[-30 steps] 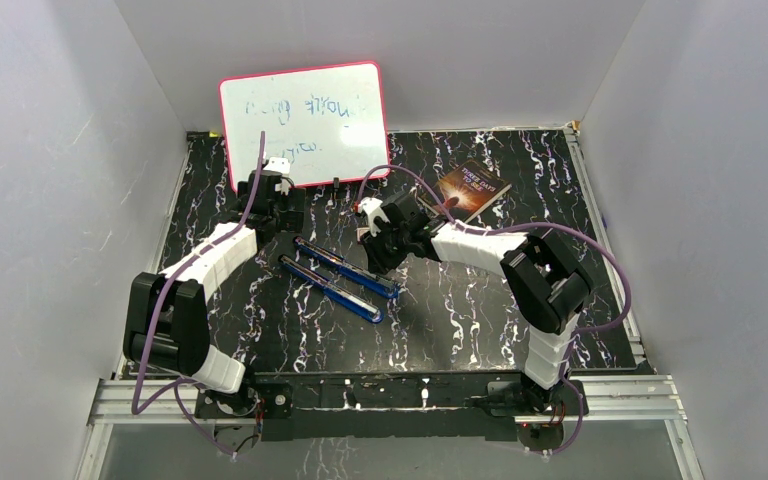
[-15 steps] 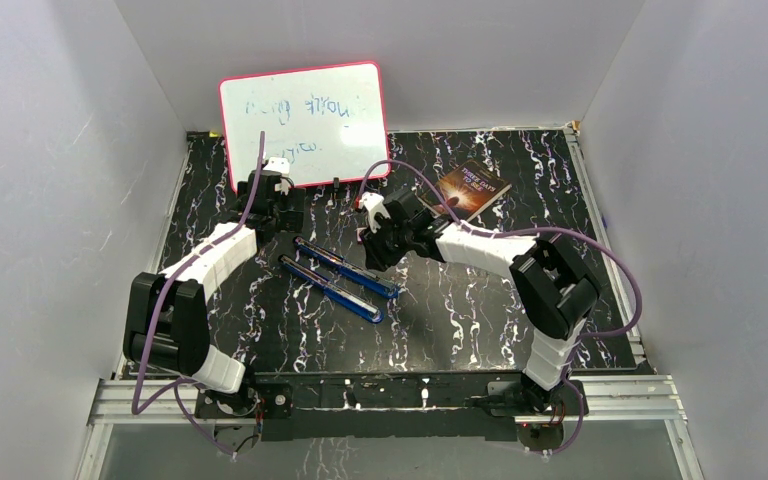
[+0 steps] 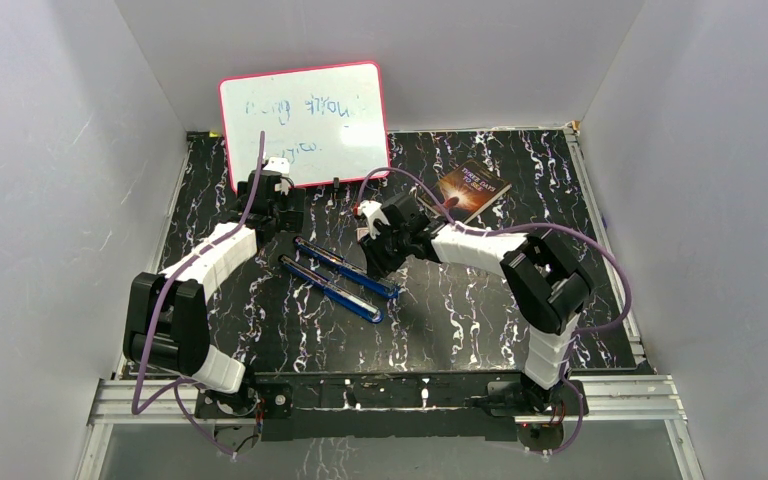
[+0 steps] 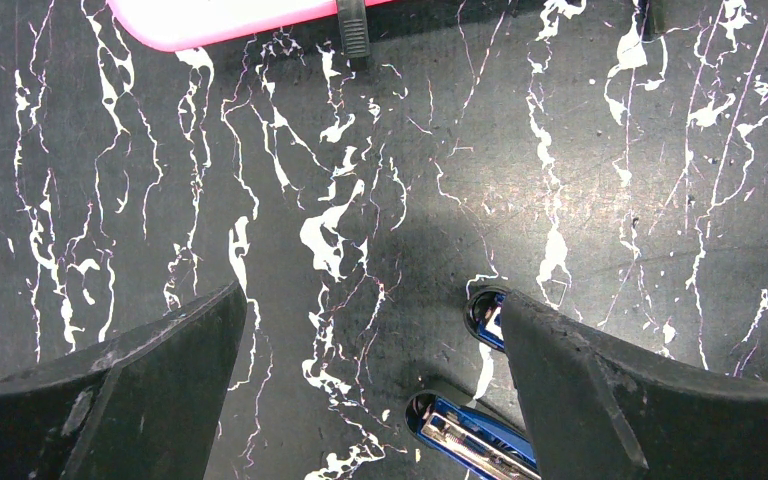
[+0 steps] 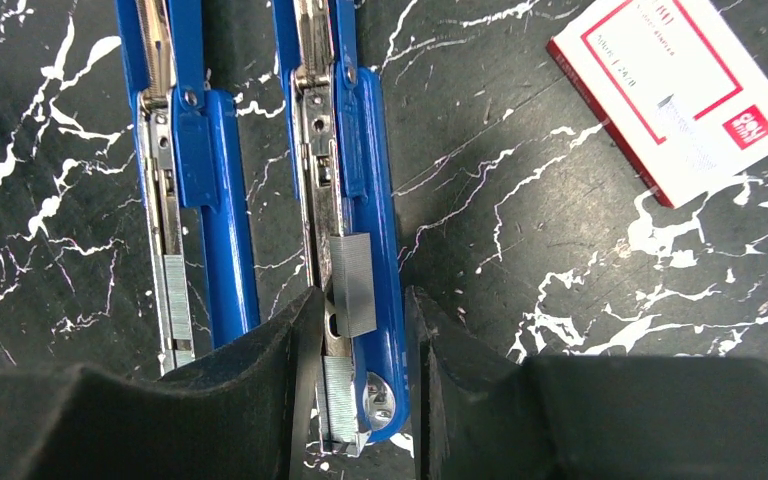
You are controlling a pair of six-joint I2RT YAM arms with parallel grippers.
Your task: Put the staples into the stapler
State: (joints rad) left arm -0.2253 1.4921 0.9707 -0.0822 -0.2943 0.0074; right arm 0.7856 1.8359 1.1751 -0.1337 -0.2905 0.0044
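Observation:
Two long blue stapler parts lie side by side with their metal channels up, the left one (image 5: 205, 150) and the right one (image 5: 360, 150); in the top view they sit mid-table (image 3: 345, 275). A short grey strip of staples (image 5: 352, 285) rests askew on the right channel. Another strip (image 5: 338, 400) lies in that channel near its end, and one (image 5: 175, 295) sits in the left channel. My right gripper (image 5: 360, 292) is open, its fingers straddling the right part's end, with a dark gap on the right side. My left gripper (image 4: 370, 290) is wide open above bare table, the staplers' rounded ends (image 4: 460, 425) by its right finger.
A white box with a red label (image 5: 675, 95) lies right of the staplers. A pink-framed whiteboard (image 3: 305, 120) leans at the back. A small dark book (image 3: 472, 190) lies at the back right. White walls close in the black marbled table (image 3: 460, 310).
The right arm's elbow swayed slightly outward and came back, while its gripper stayed over the stapler. The left arm has not moved.

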